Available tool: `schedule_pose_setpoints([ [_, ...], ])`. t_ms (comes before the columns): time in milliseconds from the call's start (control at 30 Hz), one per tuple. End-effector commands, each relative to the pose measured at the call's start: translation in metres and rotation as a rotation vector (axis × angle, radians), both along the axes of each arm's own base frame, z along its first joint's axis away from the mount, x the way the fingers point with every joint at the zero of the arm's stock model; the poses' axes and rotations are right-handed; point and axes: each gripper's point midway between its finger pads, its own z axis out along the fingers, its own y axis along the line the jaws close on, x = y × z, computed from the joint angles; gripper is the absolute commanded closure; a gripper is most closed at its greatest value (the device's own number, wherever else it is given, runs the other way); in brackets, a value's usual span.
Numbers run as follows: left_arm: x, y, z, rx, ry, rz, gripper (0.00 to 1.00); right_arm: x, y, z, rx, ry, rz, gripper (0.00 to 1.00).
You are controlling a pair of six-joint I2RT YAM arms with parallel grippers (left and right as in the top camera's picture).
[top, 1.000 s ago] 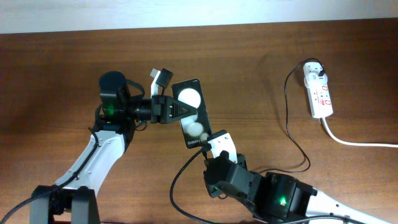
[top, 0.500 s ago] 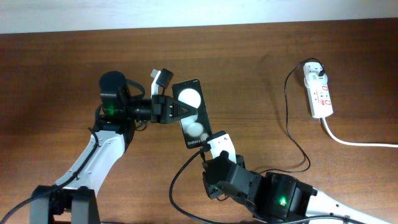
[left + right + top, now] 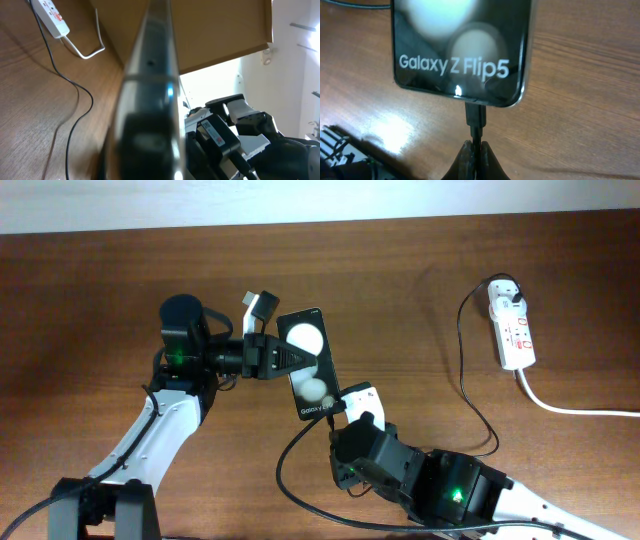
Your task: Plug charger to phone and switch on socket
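Observation:
The black phone (image 3: 308,362) is held up above the wood table, its screen showing two white glare spots and "Galaxy Z Flip5" (image 3: 454,65). My left gripper (image 3: 283,356) is shut on the phone's left edge; the left wrist view shows that edge (image 3: 150,95) close up and blurred. My right gripper (image 3: 476,149) is shut on the charger cable just behind its connector tip (image 3: 475,115), which meets the phone's bottom edge. In the overhead view the right gripper (image 3: 348,414) sits just below the phone. The black charger cable (image 3: 463,370) runs to the white socket (image 3: 512,328) at the far right.
The socket's thick white cord (image 3: 575,409) trails off the right edge. A loop of the black cable (image 3: 283,480) lies near the front edge under my right arm. The table's far edge meets a white wall.
My right gripper has moved slightly right and up toward the phone's bottom edge with the connector. The left arm and the phone have not moved.

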Motion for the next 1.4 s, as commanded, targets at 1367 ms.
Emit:
schedule_pose_setpoints([
  [1367,-0.004,0.0,0.004,-0.015,-0.082,-0.024,1.0,0.01,0.007,0.017,-0.004,-0.097,0.059,0.96],
])
